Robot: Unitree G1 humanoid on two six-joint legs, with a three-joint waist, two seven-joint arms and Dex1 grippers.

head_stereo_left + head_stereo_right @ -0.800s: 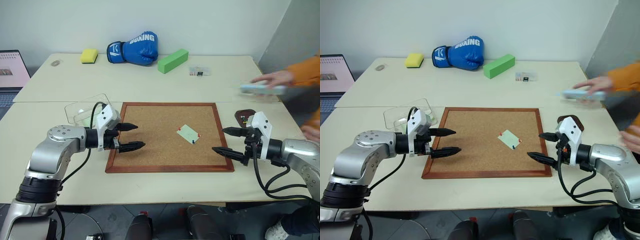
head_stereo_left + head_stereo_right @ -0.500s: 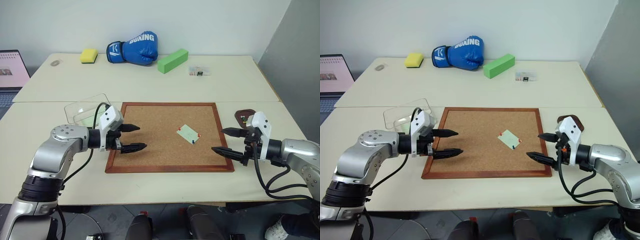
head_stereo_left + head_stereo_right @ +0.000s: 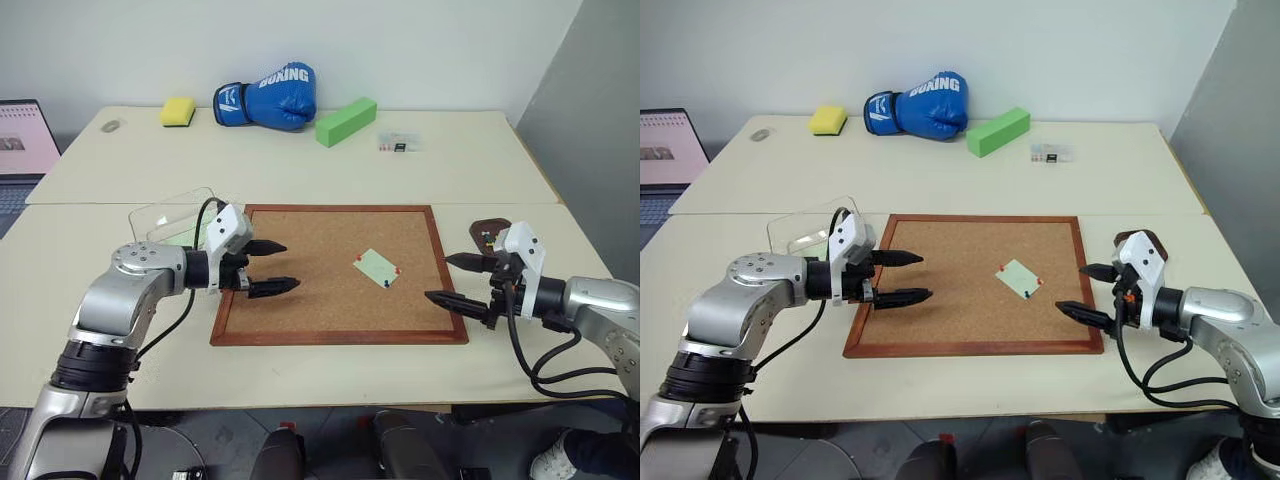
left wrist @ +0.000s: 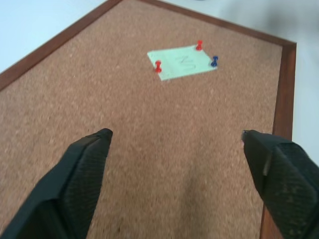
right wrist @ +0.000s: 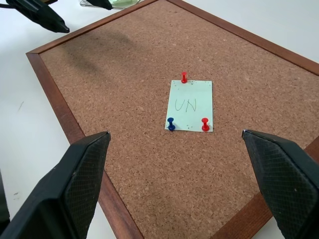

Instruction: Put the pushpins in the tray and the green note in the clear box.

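note: green note (image 5: 190, 105) lying pinned on cork board (image 3: 300, 300) by three pushpins (image 5: 184, 77)
left pincer (image 3: 270, 267): hovering agape over board's left edge
right pincer (image 3: 462, 281): gaping, empty, at board's right edge
tray (image 3: 490, 230): sitting behind right pincer
clear box (image 3: 170, 222): sitting left of board

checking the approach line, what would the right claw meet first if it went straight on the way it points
Probably the cork board: the right claw points down across it, toward the green note. Depth is unclear.

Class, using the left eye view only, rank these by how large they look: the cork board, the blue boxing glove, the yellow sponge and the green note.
1. Cork board
2. Blue boxing glove
3. Yellow sponge and green note: they look alike in size, and the sponge sits farther from the camera, so no ranking.
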